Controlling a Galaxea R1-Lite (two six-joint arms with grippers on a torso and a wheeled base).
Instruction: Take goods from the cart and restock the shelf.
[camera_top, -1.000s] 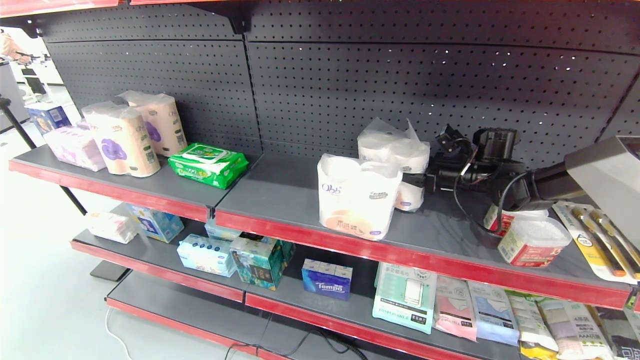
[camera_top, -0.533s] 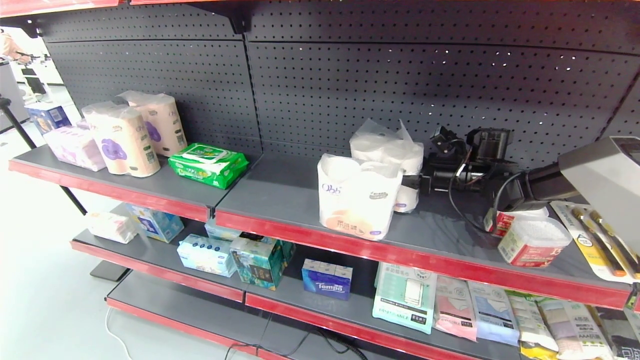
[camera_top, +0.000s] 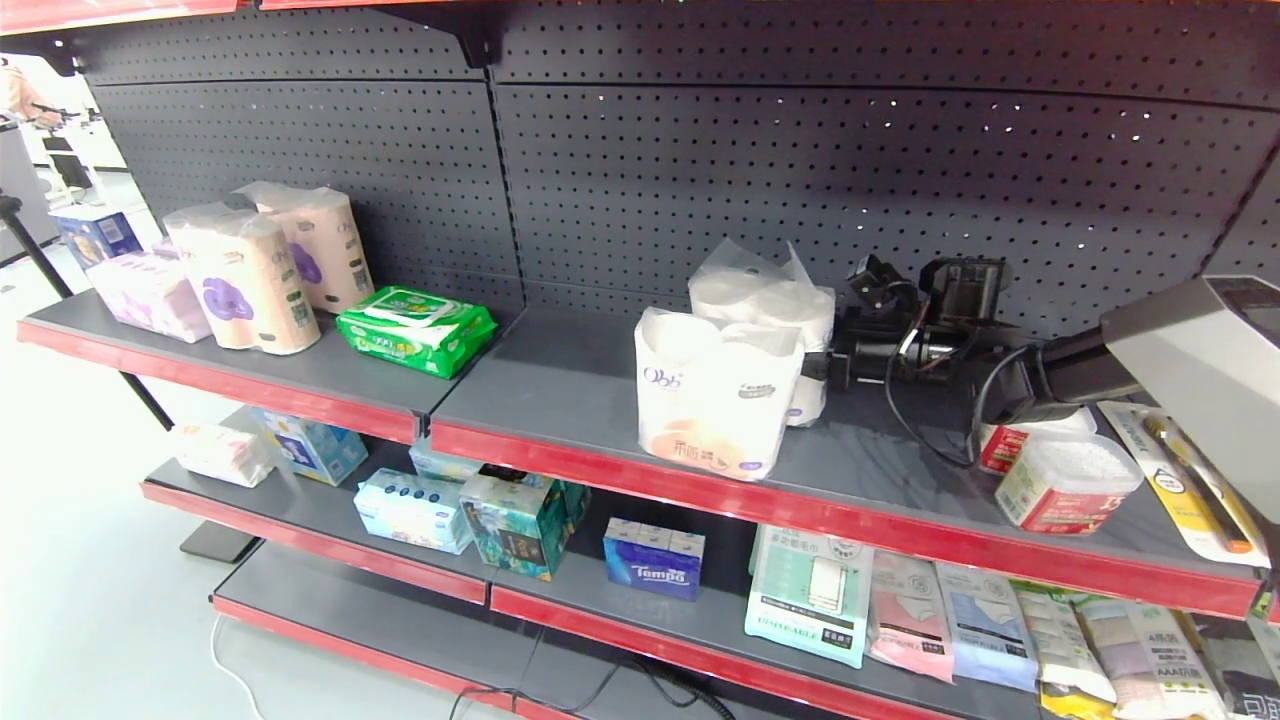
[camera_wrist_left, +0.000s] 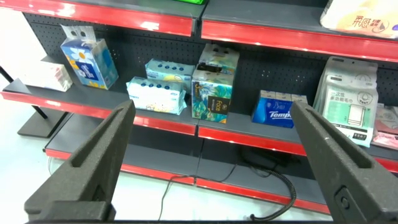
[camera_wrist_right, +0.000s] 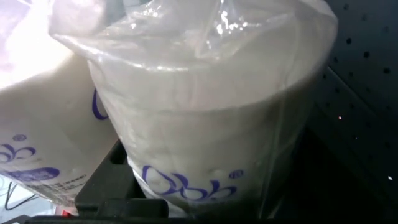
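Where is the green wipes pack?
Head view: the wipes pack lies on the left section of the shelf, just right of the tissue rolls.

Shelf (camera_top: 560, 390): boards finished in dark grey, front edges trimmed in red.
Back panel (camera_top: 800, 170): black, patterned with a regular grid of small holes.
Front roll pack (camera_top: 715, 395): white wrap, lettered in blue-violet, a peach patch printed at the foot.
Rear roll pack (camera_top: 765, 295): clear film over white rolls, lettered in blue.
Wipes pack (camera_top: 416, 328): bright green, a white label set on top.
Tall roll packs (camera_top: 245, 280): cream, marked with a violet motif.
Swab tub (camera_top: 1065, 482): white, banded with a red label.
Tissue pack (camera_top: 654, 557): deep blue, lettered in white.
Right claw (camera_top: 822, 365): black.
Left claw (camera_wrist_left: 212, 107): fingers dark grey, finely grained.
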